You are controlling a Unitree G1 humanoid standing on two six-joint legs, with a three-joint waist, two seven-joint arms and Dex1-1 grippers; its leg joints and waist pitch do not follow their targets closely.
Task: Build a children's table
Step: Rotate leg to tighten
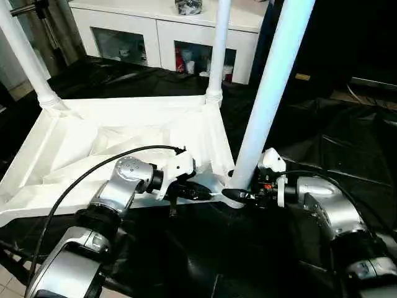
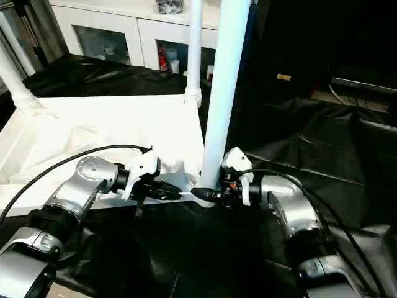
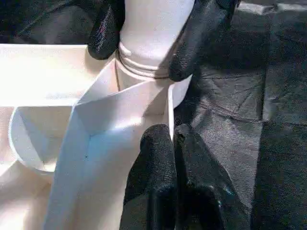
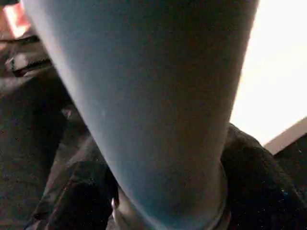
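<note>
White plastic of the children's table point(image 1: 124, 133) lies upside down on a black sheet point(image 1: 322, 136), its ribbed underside facing up. Three tube legs stand in its corner sockets. The near leg point(image 1: 267, 93) rises from the socket point(image 3: 158, 81) at the corner closest to me. My right pincer point(image 3: 144, 40) sits around the base of this leg, one black finger point(image 3: 108, 28) on each side just above the socket ring, grasping the near leg. My left pincer point(image 3: 165, 158) is closed on the table's thin rim, with the rim pinched between its fingers just beside the same socket. Behind the table, beyond the far leg point(image 1: 217, 49), stands a white cabinet point(image 1: 161, 31) with glass doors.
</note>
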